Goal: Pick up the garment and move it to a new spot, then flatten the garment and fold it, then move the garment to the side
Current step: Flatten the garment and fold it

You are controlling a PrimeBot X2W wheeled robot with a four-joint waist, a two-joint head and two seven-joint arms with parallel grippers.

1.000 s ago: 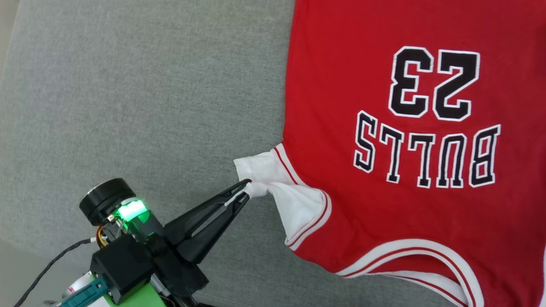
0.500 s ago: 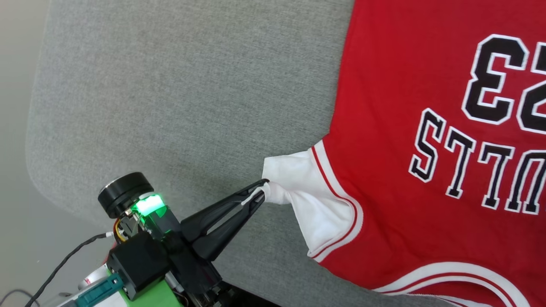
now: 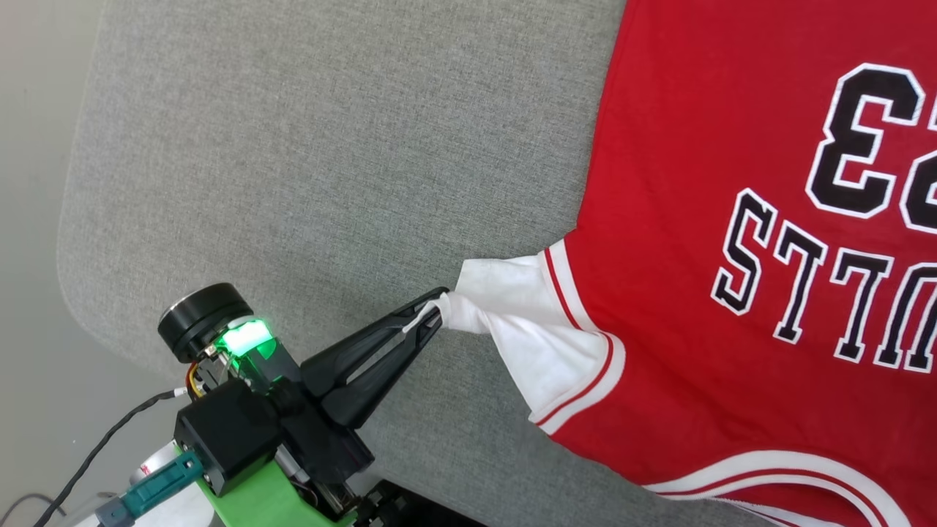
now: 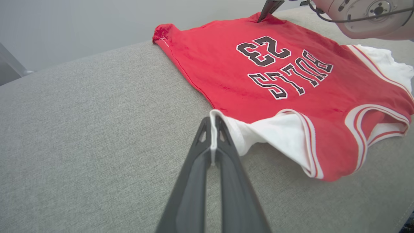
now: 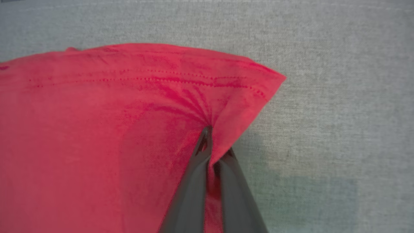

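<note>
Grey upholstery [image 3: 293, 146] carries the red Bulls jersey [image 3: 695, 146], print up. Our left gripper [image 3: 438, 311] stays pinched on the white sleeve [image 3: 512, 307]. Our right gripper [image 5: 213, 145] has just snapped shut on the red hem corner [image 5: 252, 87], so we judge stretching it flat comes next.

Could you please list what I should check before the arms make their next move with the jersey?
1. Left gripper shut on the near sleeve edge: ok.
2. Right gripper shut on the garment at its red hem: ok.
3. Garment lying print-up on the grey surface: ok.
4. Near sleeve flat: not ok, bunched at the pinch.
5. Far sleeve flat: cannot tell.
</note>
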